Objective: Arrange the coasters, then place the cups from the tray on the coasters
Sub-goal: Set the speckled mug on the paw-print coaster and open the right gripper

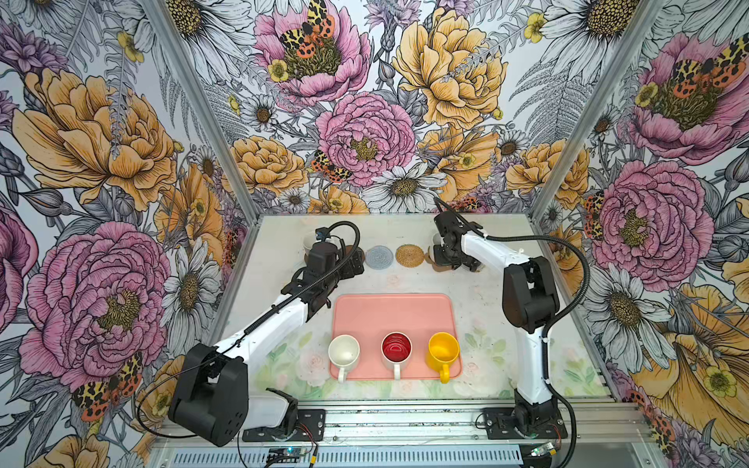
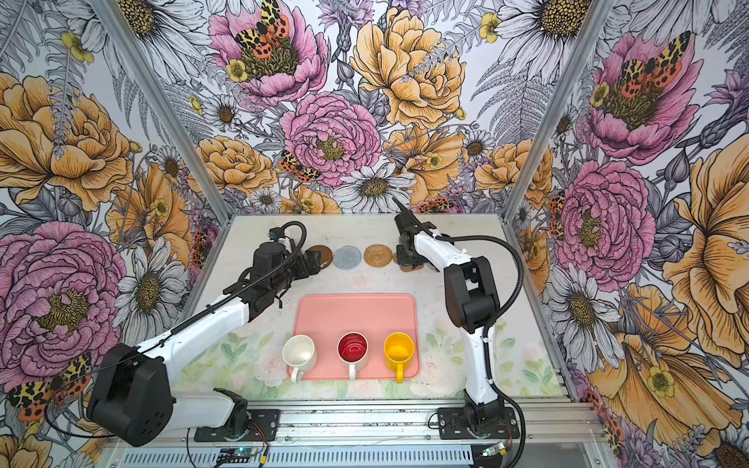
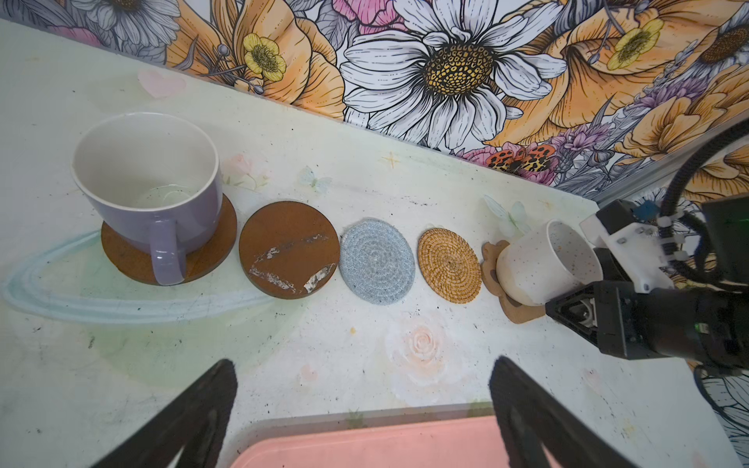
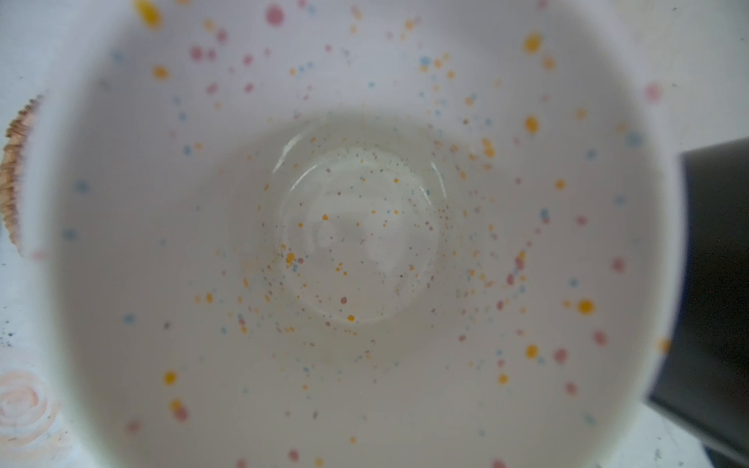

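**Right hand** [image 3: 589, 269]: fingers wide apart around the outside of the white speckled mug [image 3: 527, 271]. The mug stands over the brown paw-shaped coaster [image 3: 492, 249] at the right end of the coaster row, along the far side of the desk [image 3: 121, 364]. Whether its base bears fully on the coaster cannot be told.

**Left hand** [image 3: 364, 362]: released, fingers wide apart, nothing between them. It hangs above bare desk between the far rim of the salmon-pink rectangular tray [image 3: 364, 445] and the row, opposite the scuffed brown disc coaster [image 3: 288, 249] and the grey-blue woven round coaster [image 3: 377, 261].

**Row:**
- The lavender mug [image 3: 150, 190] sits on the other brown disc coaster [image 3: 221, 239] at the left end, apart from the left hand.
- The tan rattan round coaster [image 3: 450, 265] lies just beside the paw-shaped one.

**Tray, near edge:** the plain white mug [image 1: 343, 352], red-lined white mug [image 1: 396, 347] and yellow mug [image 1: 444, 348] stand in line, well apart from both hands.
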You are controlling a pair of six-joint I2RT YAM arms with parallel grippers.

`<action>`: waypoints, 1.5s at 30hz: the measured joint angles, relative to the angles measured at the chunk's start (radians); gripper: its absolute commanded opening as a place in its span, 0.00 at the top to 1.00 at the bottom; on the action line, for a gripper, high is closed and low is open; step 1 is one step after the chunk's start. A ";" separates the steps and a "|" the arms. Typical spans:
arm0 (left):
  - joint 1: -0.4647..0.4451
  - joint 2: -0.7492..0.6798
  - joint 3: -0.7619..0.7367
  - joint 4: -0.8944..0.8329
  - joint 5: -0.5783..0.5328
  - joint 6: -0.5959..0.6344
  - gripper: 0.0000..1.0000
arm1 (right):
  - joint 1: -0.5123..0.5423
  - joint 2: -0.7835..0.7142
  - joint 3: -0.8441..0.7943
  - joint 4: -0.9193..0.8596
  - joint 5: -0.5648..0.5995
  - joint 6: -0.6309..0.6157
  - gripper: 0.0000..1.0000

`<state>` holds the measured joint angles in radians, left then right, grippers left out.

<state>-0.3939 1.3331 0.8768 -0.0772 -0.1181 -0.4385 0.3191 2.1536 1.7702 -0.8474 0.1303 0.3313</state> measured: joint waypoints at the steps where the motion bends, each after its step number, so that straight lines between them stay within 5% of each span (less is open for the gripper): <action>1: 0.000 0.000 0.000 0.000 0.000 0.000 0.01 | 0.000 0.000 0.000 0.000 0.000 0.000 1.00; 9: 0.000 0.000 0.000 0.000 0.000 0.000 0.01 | -0.004 0.000 0.000 0.000 -0.005 0.000 0.98; 21: 0.000 0.000 0.000 0.000 0.000 0.000 0.01 | -0.006 0.000 0.000 0.003 -0.004 0.004 0.52; 26: 0.000 -0.001 0.000 0.000 0.000 0.000 0.01 | -0.006 0.000 0.000 0.021 -0.004 0.002 0.40; 34: 0.002 -0.017 0.000 -0.001 0.000 0.000 0.01 | -0.006 -0.035 -0.008 0.026 -0.004 0.004 0.36; 45: 0.004 -0.054 0.000 -0.011 -0.001 0.000 0.01 | 0.036 -0.262 -0.081 0.029 0.045 0.011 0.35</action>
<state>-0.3901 1.2793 0.8768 -0.0887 -0.1192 -0.4385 0.3550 1.8912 1.6894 -0.8185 0.1753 0.3428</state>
